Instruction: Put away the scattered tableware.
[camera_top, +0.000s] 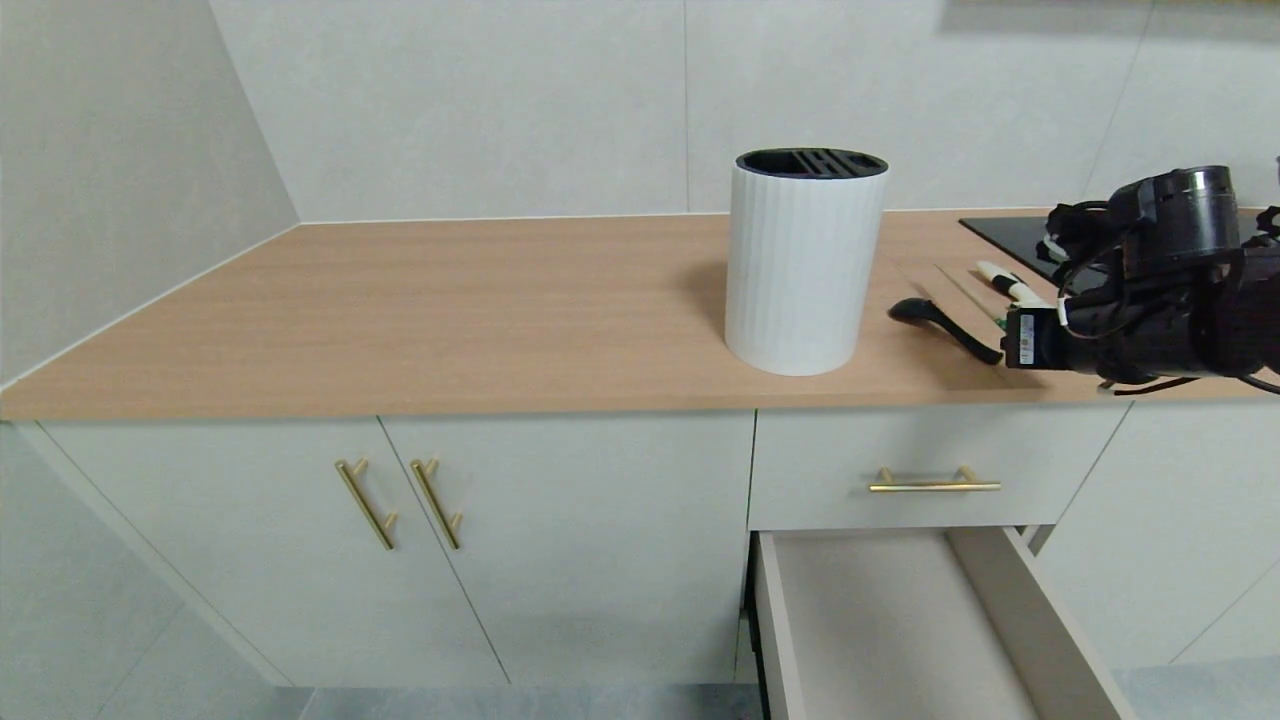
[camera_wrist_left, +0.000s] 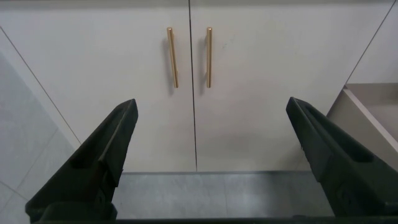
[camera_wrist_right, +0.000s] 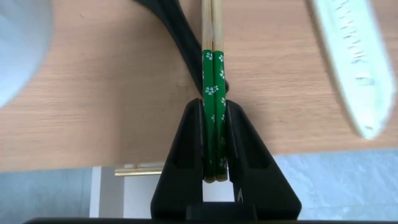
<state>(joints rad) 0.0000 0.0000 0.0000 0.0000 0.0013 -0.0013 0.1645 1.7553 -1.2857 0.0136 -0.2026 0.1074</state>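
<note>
Wood counter (camera_top: 450, 310) runs into a corner, with pale grey tiled walls (camera_top: 480, 110) behind and left of it. Black cooktop (camera_top: 1005, 235) at the counter's right rear. Under the counter: two white doors (camera_top: 300, 560) with slanted brass handles (camera_top: 365, 503), a shut drawer (camera_top: 850, 450), and an open drawer (camera_top: 880, 620) below that. Grey floor (camera_top: 420, 704).

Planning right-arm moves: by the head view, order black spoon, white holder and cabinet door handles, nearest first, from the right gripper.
1. Black spoon, beside the right gripper.
2. White holder, farther left.
3. Cabinet door handles, far left, below.
</note>
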